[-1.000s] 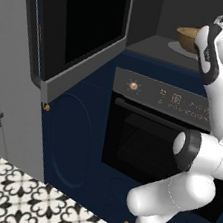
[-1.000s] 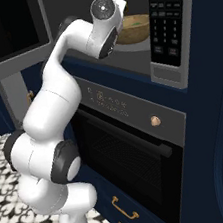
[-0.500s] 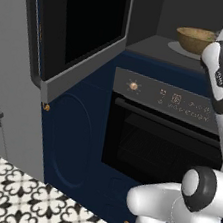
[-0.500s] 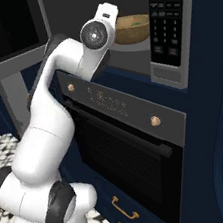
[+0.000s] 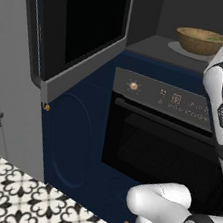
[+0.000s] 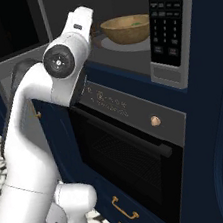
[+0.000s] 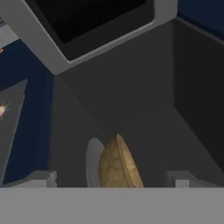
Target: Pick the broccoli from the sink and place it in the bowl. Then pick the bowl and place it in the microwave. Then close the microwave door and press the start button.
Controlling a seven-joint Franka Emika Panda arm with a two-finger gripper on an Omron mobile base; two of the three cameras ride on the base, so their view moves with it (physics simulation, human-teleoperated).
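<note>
The tan wooden bowl point(image 6: 125, 29) rests on a white turntable plate point(image 6: 111, 44) inside the open microwave point(image 6: 117, 1). A bit of green broccoli point(image 6: 135, 24) shows inside the bowl. In the left base view the bowl point(image 5: 200, 40) sits at the back right of the cavity. My gripper point(image 7: 111, 178) is open and holds nothing. It hangs just outside the cavity and looks in at the bowl point(image 7: 119, 166). The microwave door point(image 5: 77, 32) stands swung wide open to the left. The sink is out of view.
The microwave's control panel point(image 6: 167, 21) with its buttons is to the right of the cavity. Below is the black oven point(image 6: 125, 157) with its control strip point(image 5: 176, 99) and copper knob point(image 6: 155, 121). Navy cabinets and a grey fridge point(image 5: 5, 92) flank it.
My hand has drawn back from the bowl, out of the cavity and to the left. The bowl stays on the plate.
</note>
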